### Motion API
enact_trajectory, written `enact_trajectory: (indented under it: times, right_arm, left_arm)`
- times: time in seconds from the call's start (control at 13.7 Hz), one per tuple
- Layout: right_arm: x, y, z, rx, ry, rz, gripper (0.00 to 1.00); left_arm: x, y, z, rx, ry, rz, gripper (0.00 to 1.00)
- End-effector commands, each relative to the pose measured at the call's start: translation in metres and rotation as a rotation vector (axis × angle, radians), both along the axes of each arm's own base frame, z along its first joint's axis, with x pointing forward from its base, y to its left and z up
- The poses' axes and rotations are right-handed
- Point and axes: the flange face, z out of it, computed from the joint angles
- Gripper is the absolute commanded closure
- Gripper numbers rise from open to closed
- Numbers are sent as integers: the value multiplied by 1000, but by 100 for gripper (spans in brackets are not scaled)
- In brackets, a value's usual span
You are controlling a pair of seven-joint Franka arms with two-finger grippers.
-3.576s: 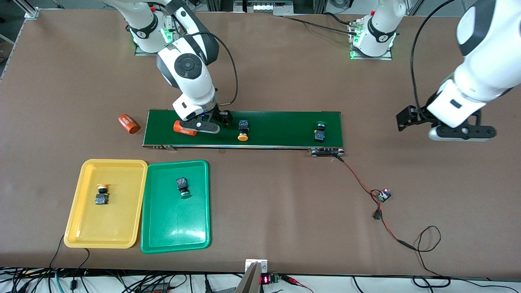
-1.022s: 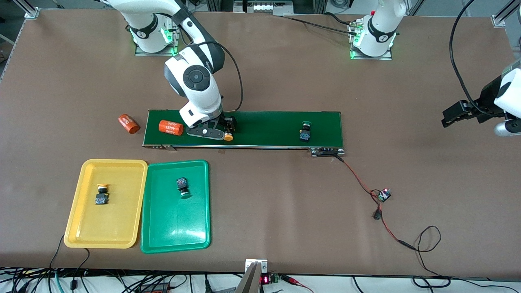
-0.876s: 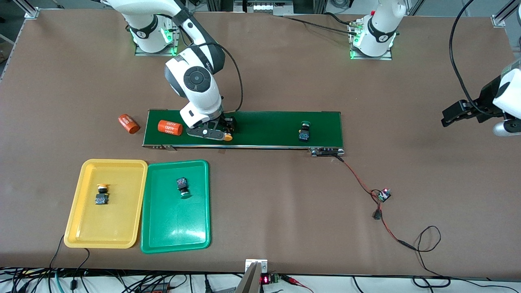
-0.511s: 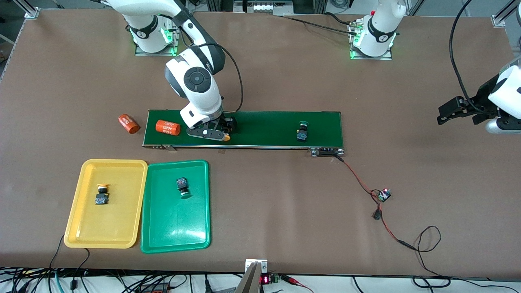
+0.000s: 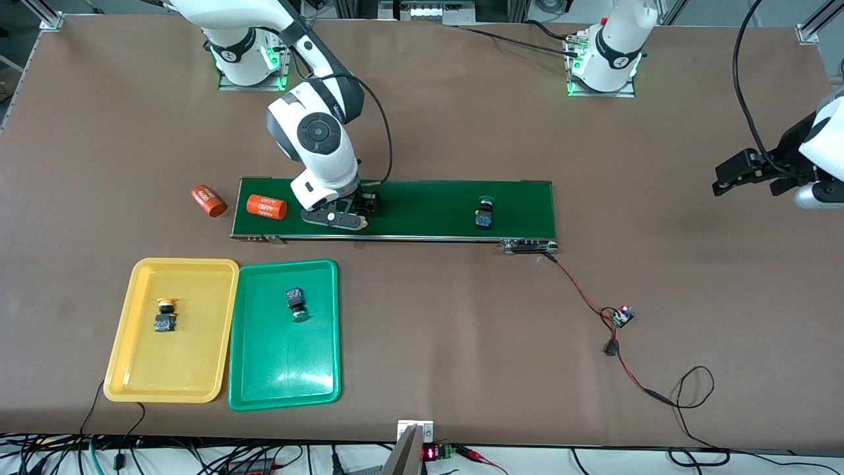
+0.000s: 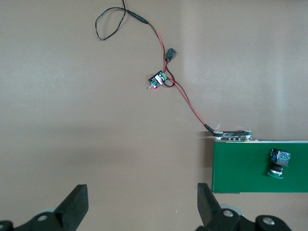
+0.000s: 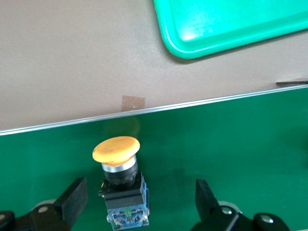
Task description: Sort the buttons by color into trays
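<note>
The right end effector is down over the dark green belt, its fingers spread wide on either side of a yellow-capped button that lies on the belt between them; neither finger touches it. In the front view only a sliver of that button's cap shows at the end effector's edge. A green-capped button lies on the same belt, well apart, toward the left arm's end of the worktop. An orange cylinder with white print lies on the belt just beside the right end effector, toward the right arm's end, and a second orange cylinder lies on the worktop off that end of the belt. Nearer the front camera than the belt, the yellow tray and the green tray sit side by side, touching; the yellow one holds a yellow-capped button, the green one a green-capped button. The left end effector hangs over bare worktop off the belt's end on the left arm's side, its fingers spread and holding nothing. A red and black wire runs from that end of the belt to a small circuit board.
</note>
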Motion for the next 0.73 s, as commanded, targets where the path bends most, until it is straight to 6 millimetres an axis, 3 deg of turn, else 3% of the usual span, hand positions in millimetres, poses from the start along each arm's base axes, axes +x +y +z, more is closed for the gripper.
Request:
enact_trajectory:
  times: [0.0, 0.29, 0.66]
  right_arm:
    - [7, 0, 0, -11, -8, 17, 0]
    - [13, -2, -1, -7, -7, 41, 2]
    - [20, -14, -9, -20, 1, 59, 12]
  left_arm:
    - [-8, 2, 3, -23, 4, 12, 0]
    - [-6, 3, 4, -23, -6, 12, 0]
    - [-3, 8, 4, -22, -12, 9, 0]
